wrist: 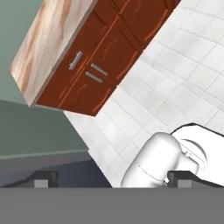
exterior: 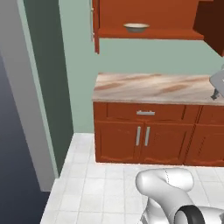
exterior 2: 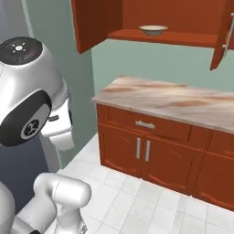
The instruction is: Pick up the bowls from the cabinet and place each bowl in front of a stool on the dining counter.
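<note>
White robot arm segments (exterior: 175, 197) crowd the foreground of both base views, rising above a pale tiled floor (exterior: 100, 188). Seen from the hand camera, the gripper (wrist: 113, 178) has its two dark fingertips (wrist: 41, 178) spread wide at the bottom corners with nothing between them, aimed down over the floor tiles and the base cabinets. A single cream bowl (exterior: 136, 28) with a brown rim sits upright on the shelf of the open reddish-brown wall cabinet (exterior: 148, 15), at about 12 o'clock in the left base view and about 1 o'clock in the right base view, well apart from the arm. Its doors (exterior 2: 93, 23) stand swung out at either side. Directly below runs a marble-veined worktop (exterior: 148, 87) on reddish-brown lower cabinets (exterior: 140, 135) with a drawer and paired doors, each carrying silver handles (exterior: 142, 136). Behind it is a pale green wall (exterior: 78, 65); a darker green panel (exterior: 46, 78) stands at 9 o'clock in the left base view.
</note>
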Available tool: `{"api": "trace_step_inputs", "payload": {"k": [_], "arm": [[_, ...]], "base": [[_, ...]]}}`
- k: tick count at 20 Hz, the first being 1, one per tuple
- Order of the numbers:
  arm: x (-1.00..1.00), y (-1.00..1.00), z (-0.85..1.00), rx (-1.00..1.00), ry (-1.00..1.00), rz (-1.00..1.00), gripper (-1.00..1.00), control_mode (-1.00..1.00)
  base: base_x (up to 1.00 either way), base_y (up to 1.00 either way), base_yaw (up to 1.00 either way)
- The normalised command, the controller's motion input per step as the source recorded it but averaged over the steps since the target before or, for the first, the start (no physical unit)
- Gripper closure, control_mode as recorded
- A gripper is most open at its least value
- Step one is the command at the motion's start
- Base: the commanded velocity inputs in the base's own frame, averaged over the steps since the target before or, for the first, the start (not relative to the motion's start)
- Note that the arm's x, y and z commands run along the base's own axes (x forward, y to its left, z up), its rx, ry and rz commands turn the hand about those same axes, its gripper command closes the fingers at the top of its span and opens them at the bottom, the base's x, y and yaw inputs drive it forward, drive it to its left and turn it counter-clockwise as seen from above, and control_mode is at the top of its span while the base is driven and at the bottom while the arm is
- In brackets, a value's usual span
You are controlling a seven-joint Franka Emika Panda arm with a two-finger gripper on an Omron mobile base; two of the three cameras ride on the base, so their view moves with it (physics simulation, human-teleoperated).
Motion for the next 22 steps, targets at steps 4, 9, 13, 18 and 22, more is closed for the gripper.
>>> {"api": "trace_step_inputs", "payload": {"k": [4, 9, 13, 18, 22], "arm": [[0.00, 0.00, 0.00, 0.00, 0.00, 0.00, -1.00, 1.00], [0.00, 0.00, 0.00, 0.00, 0.00, 0.00, -1.00, 1.00], [0.00, 0.00, 0.00, 0.00, 0.00, 0.00, -1.00, 1.00], [0.00, 0.00, 0.00, 0.00, 0.00, 0.00, -1.00, 1.00], [0.00, 0.00, 0.00, 0.00, 0.00, 0.00, -1.00, 1.00]], "base": [[0.98, 0.77, -0.51], [0.93, 0.15, -0.37], [0.83, 0.00, -0.38], [0.89, 0.00, -0.09], [0.86, 0.10, 0.04]]}}
